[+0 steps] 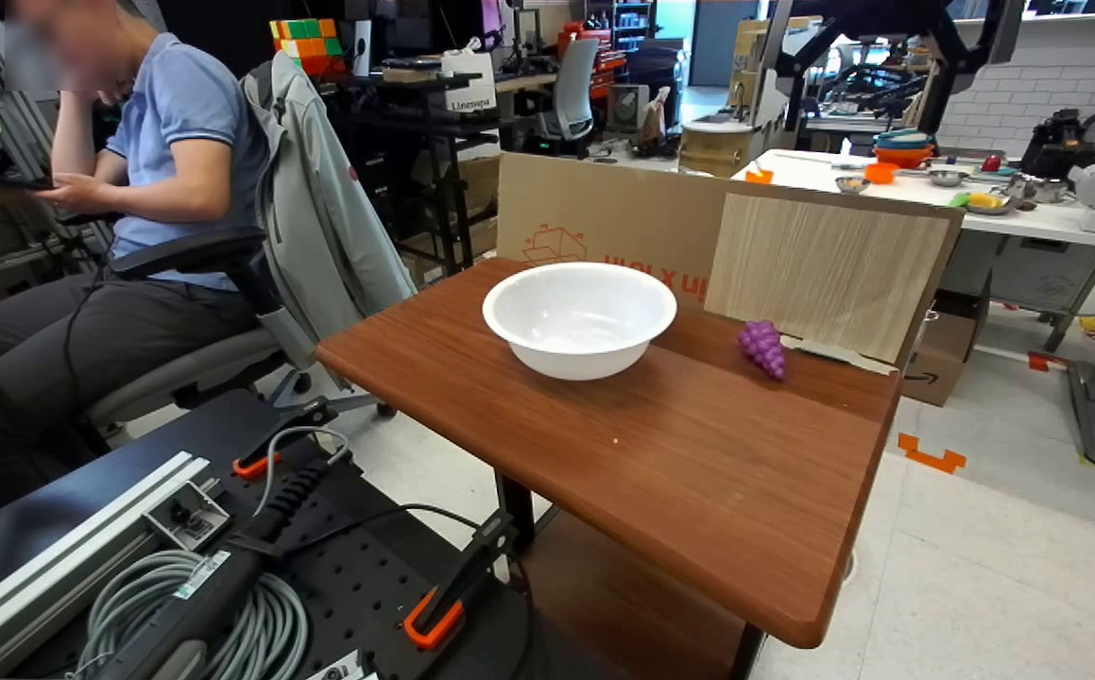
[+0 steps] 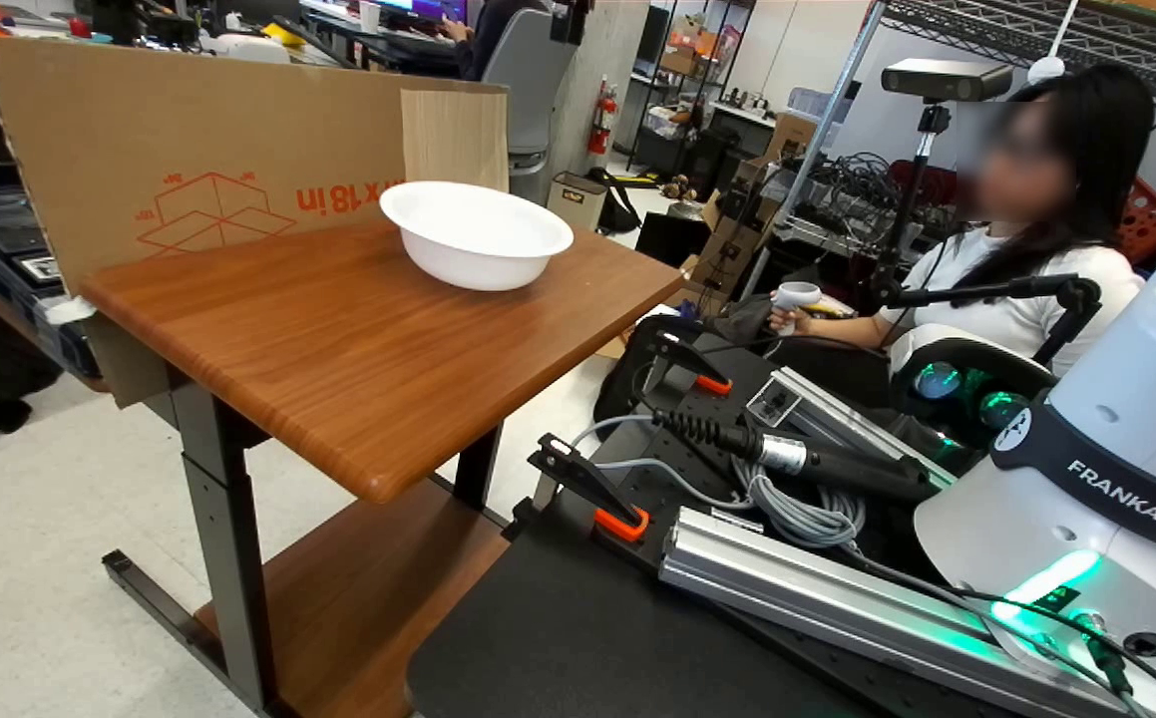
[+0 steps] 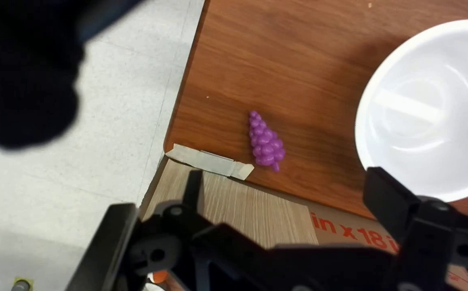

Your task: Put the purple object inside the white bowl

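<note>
Closest in the wrist view is the gripper (image 3: pixel 270 190), its jaws standing wide apart, one of them crossing the sight line to the rim of the white bowl (image 1: pixel 580 326). In an exterior view the gripper hangs in from the top edge, higher than the bowl and off to one side of it. On the near side of the bowl a black bench (image 1: pixel 367 567) carries a silver rail (image 1: pixel 65 552), a coil of grey cable (image 1: pixel 273 619) and a clamp (image 1: pixel 457 581) with an orange foot. Well right of the bowl in an exterior view, the arm's white base (image 2: pixel 1096 439) is lit green.

The bowl stands upright on a brown table (image 1: pixel 698 510). The purple object (image 3: pixel 265 143) — lumpy, like a bunch of grapes — lies on the same tabletop outside the bowl and well apart from it, between the bowl and a table corner. Pale tape (image 3: pixel 213 161) is near it, farther from the bowl.

Behind the bowl a cardboard sheet (image 1: pixel 613 203) printed in red stands along the table edge, with a wood-grain panel (image 1: pixel 821 269) against it on the purple object's side of the bowl. Beyond, left of the bowl in an exterior view, sits a person (image 1: pixel 188 113) in a blue shirt, a grey jacket (image 1: pixel 306 198) at the person's back. Farthest — past the bowl on its right — a white counter (image 1: pixel 934 196) bears small dishes (image 1: pixel 881 173).
</note>
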{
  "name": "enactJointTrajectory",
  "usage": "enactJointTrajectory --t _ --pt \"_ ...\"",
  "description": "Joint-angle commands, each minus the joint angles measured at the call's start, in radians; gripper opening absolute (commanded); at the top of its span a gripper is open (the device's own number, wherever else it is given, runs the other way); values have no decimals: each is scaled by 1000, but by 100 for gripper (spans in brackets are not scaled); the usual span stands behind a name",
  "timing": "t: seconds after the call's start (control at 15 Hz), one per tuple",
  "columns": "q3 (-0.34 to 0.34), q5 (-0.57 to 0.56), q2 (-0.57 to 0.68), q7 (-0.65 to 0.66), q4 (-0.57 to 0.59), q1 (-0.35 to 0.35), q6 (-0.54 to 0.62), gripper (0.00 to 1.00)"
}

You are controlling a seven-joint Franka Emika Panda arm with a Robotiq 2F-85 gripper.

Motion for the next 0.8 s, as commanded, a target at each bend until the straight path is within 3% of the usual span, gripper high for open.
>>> enactJointTrajectory --t 0.0,0.2,0.73 --pt "15 47 57 31 91 -16 -64 100" --pt "14 21 75 62 70 5 -3 100" --pt "8 -59 229 149 156 68 -10 100"
